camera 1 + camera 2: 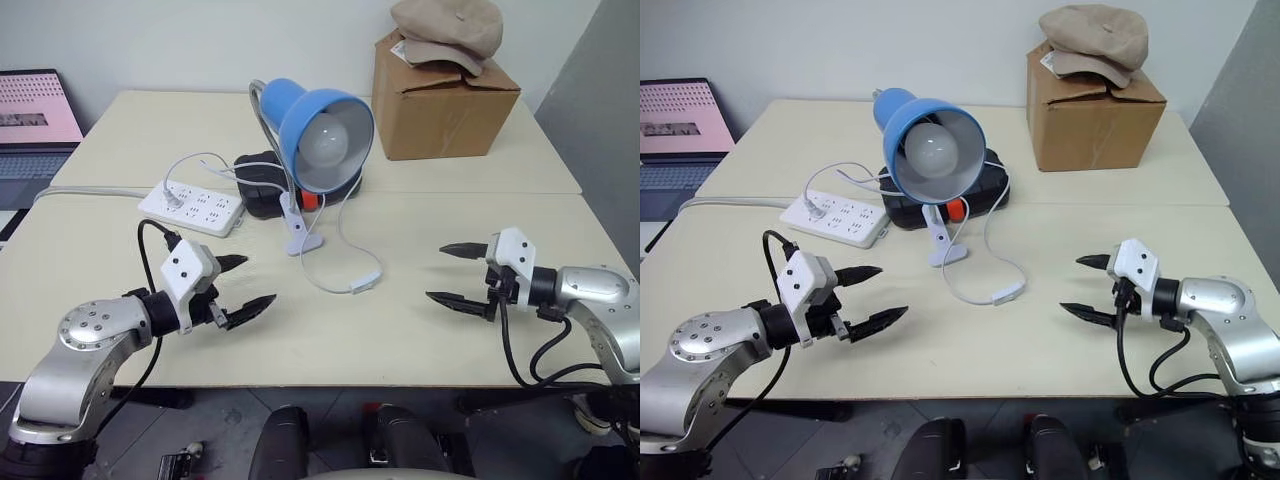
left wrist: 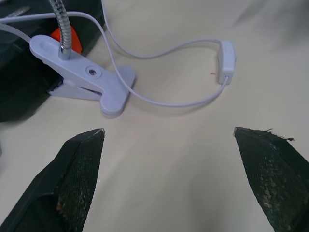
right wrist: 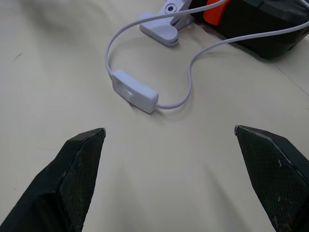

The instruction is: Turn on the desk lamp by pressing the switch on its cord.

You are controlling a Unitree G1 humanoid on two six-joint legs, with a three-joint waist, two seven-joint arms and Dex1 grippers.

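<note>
Inline switch flat on desk, ahead between spread fingers of right gripper; left gripper likewise spread, empty, ready for press.

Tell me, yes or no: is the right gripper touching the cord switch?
No, the right gripper hangs open and apart from the switch, with bare table between them.

Switch on table, before lamp, between claws.
</note>
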